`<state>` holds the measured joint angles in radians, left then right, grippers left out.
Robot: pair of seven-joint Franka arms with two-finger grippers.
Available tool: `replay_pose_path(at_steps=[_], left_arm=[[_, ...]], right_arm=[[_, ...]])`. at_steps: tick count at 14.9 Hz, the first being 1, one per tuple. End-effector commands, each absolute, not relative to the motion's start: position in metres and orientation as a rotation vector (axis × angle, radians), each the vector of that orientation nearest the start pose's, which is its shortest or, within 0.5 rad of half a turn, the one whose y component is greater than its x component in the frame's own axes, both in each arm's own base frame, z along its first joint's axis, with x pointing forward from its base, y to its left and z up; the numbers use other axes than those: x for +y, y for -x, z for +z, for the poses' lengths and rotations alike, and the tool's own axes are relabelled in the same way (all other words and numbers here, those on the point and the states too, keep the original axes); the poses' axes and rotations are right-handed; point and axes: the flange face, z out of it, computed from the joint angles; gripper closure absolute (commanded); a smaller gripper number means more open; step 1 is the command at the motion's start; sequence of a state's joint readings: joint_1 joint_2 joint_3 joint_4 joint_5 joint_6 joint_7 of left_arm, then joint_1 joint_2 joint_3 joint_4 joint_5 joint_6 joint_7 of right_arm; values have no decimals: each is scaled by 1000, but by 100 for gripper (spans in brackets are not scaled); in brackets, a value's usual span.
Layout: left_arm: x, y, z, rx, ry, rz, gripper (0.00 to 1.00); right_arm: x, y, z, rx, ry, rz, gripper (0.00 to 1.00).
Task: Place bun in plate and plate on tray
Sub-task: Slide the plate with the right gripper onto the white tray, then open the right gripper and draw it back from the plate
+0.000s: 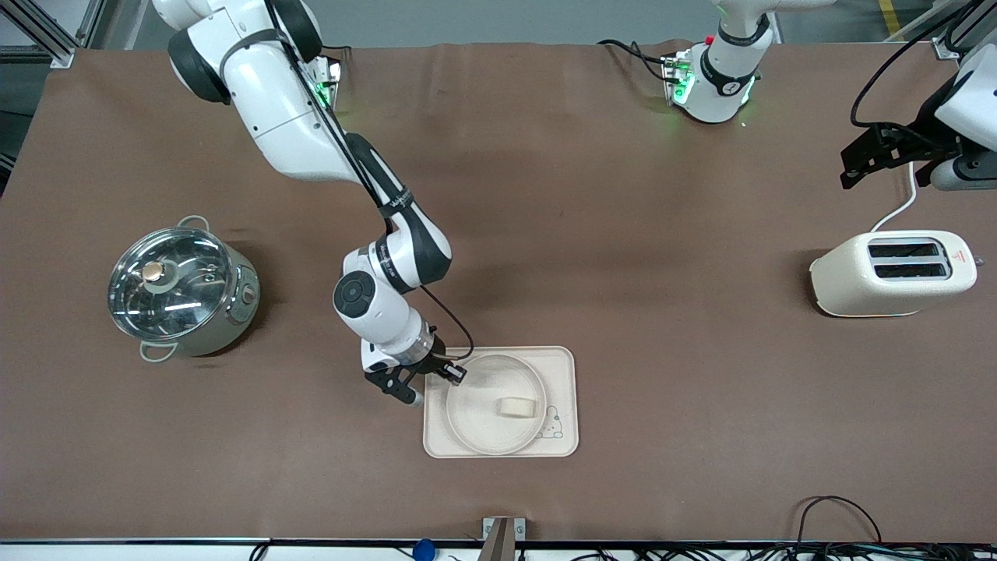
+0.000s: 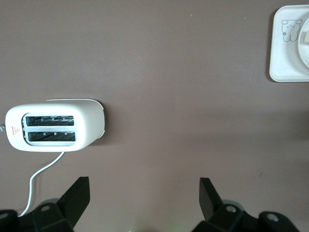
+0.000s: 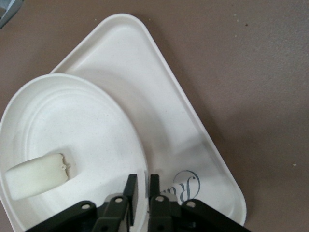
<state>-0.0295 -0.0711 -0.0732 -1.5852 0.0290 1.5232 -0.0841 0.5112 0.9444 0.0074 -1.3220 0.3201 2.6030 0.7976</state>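
Observation:
The round plate (image 1: 475, 425) lies on the rabbit-printed tray (image 1: 562, 366), with the small pale bun (image 1: 517, 407) lying in it. My right gripper (image 1: 448, 382) is at the plate's rim toward the right arm's end of the tray. In the right wrist view its fingers (image 3: 141, 181) are closed on the rim of the plate (image 3: 72, 125), beside the bun (image 3: 36, 175), over the tray (image 3: 169, 121) and its lettering. My left gripper (image 1: 880, 156) waits open and empty over the table near the toaster. The left wrist view shows its spread fingers (image 2: 144, 186).
A cream toaster (image 1: 896, 273) with a white cord stands at the left arm's end of the table; it also shows in the left wrist view (image 2: 55, 125). A steel pot with a glass lid (image 1: 181, 288) stands at the right arm's end.

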Motion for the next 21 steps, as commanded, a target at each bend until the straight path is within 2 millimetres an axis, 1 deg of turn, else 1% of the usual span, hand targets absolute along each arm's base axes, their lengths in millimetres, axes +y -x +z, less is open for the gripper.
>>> replay_pose_path(at_steps=[1,2,3,4,5,7,9,10,11,12,13,14,16,17,18,19,20,21], left_arm=[[-45,-522,654,92,3121,1,0],[-42,-522,654,103,3120,1,0],[-39,-522,654,110,3117,-1,0],[-38,-522,657,114,3109,-9,0],[-38,-523,661,116,3105,-23,0],[-38,-523,663,113,3105,-23,0],[-40,-523,663,120,3105,-16,0],[-40,-522,664,120,3105,-16,0],[-40,-522,664,122,3105,-19,0],[-41,-521,664,122,3103,-16,0],[-40,-520,663,117,3103,2,0],[-40,-518,663,116,3103,22,0],[-41,-514,666,116,3103,29,0],[-43,-513,665,113,3102,45,0],[-43,-513,666,113,3102,43,0],[-43,-513,666,115,3102,43,0],[-43,-513,668,115,3102,36,0],[-42,-513,667,113,3102,38,0]], right_arm=[[371,-676,198,728,2652,-192,28],[370,-677,204,731,2645,-197,17],[369,-679,213,750,2635,-194,3],[368,-680,222,768,2623,-196,0],[370,-676,233,765,2637,-175,0],[346,-681,257,782,2695,-99,0],[327,-684,291,793,2727,-50,0],[315,-687,316,804,2728,-63,0],[299,-685,345,817,2744,-64,0],[277,-686,378,828,2767,-76,0],[259,-681,403,797,2824,-57,0],[236,-676,428,731,2897,-55,0],[187,-667,469,644,2941,-76,0],[154,-661,485,573,2952,-71,0],[122,-649,505,480,2968,-35,0],[88,-640,524,439,2970,-13,0],[58,-628,543,409,2970,31,0],[33,-614,563,391,2969,64,0]])
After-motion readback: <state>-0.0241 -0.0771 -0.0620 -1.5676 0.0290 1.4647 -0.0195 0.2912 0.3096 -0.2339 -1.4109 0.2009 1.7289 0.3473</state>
